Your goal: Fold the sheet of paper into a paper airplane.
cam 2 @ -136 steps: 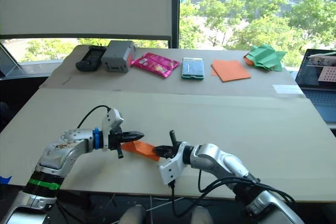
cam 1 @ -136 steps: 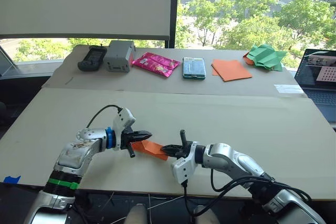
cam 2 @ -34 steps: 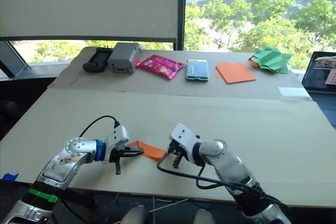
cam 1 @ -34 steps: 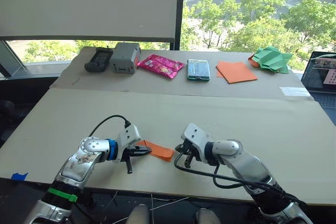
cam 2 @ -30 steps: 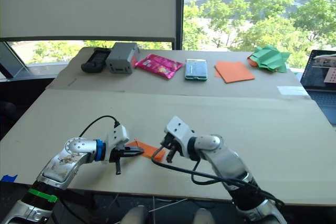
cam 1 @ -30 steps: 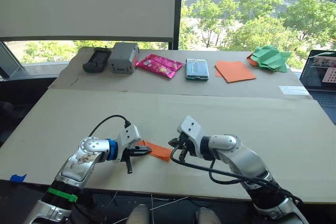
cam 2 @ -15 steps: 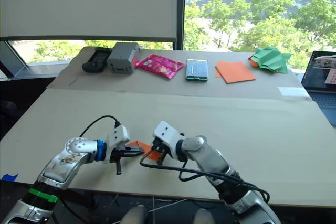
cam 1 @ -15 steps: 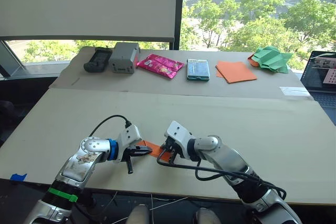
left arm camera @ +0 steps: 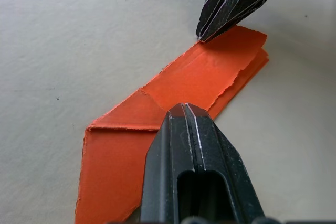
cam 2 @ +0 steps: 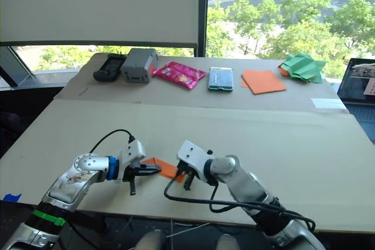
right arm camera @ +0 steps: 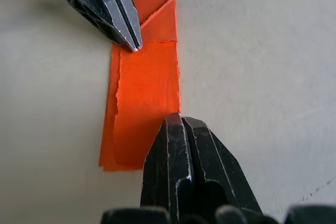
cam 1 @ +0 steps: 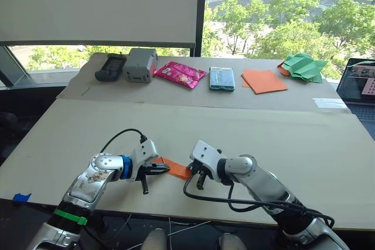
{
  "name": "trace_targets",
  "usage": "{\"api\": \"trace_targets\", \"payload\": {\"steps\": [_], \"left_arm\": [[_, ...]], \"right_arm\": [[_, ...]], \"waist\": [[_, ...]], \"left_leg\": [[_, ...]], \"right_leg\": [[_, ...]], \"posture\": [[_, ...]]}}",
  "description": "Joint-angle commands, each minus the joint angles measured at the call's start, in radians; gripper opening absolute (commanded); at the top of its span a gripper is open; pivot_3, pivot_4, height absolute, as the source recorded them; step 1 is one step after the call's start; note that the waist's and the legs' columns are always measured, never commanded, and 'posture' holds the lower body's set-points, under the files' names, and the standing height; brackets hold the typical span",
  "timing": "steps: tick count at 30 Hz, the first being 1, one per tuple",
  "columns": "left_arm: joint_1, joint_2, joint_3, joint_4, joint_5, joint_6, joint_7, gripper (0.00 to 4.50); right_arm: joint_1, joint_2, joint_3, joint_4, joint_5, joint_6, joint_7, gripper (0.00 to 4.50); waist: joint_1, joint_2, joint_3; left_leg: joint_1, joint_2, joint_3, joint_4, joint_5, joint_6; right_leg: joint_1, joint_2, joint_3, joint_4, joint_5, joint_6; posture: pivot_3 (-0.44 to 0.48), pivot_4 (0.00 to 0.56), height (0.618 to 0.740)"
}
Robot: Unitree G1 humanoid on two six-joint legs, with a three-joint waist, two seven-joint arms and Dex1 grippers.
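Withdrawn slightly rightward, the closed right end effector is being pressed onto the folded orange paper strip on the bench; the closed left end effector is pinning it. Wings are judged unformed.

No text, label, brand, number or sign is reading clearly anywhere: print on the pink packet and the teal box on the far tabletop is showing too small to make out.

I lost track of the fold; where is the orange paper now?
The orange paper lies flat on the near table, between the left gripper and the right gripper, both shut on its edges.
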Motion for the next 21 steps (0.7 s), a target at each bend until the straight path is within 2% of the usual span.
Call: {"api": "trace_targets", "payload": {"steps": [1, 8, 12, 17, 21], "left_arm": [[0.014, 0.012, -0.02, 0.043, 0.03, 0.012, 0.004, 0.0], [0.01, 0.01, -0.019, 0.054, 0.032, 0.004, 0.006, 0.0], [0.007, 0.01, -0.019, 0.057, 0.032, 0.001, 0.004, 0.0], [0.007, 0.012, -0.019, 0.058, 0.033, -0.002, 0.003, 0.0], [0.011, 0.014, -0.018, 0.051, 0.032, 0.0, 0.002, 0.0]], "right_arm": [[0.072, -0.065, 0.036, 0.028, -0.02, 0.044, 0.019, 0.06], [0.074, -0.098, -0.03, -0.066, 0.01, 0.087, 0.014, 0.06], [0.042, -0.062, -0.081, -0.108, 0.042, 0.094, 0.003, 0.06], [-0.036, 0.057, -0.188, -0.184, 0.147, 0.117, -0.004, 0.06], [-0.049, 0.08, -0.177, -0.194, 0.174, 0.125, -0.001, 0.06]], "waist": [[0.0, 0.0, 0.0], [0.0, 0.0, 0.0], [0.0, 0.0, 0.001], [-0.001, 0.001, 0.006], [-0.001, 0.001, 0.005]], "left_leg": [[0.0, 0.0, 0.0, 0.0, 0.0, 0.0], [-0.001, 0.0, 0.0, 0.0, 0.0, 0.0], [-0.001, 0.0, 0.0, 0.0, 0.0, 0.0], [-0.003, 0.0, 0.0, 0.0, 0.0, 0.0], [-0.002, 0.0, -0.001, 0.0, 0.0, 0.0]], "right_leg": [[0.0, 0.0, 0.0, 0.0, 0.0, 0.0], [0.0, 0.0, 0.0, -0.005, 0.0, 0.0], [0.0, 0.0, 0.0, -0.006, 0.0, 0.0], [-0.001, 0.0, 0.0, -0.005, 0.0, 0.0], [-0.001, 0.0, -0.001, -0.005, 0.0, 0.0]], "posture": [[0.0, 0.15, 0.702], [0.0, 0.15, 0.702], [0.0, 0.15, 0.702], [0.0, 0.15, 0.702], [0.0, 0.15, 0.702]]}}
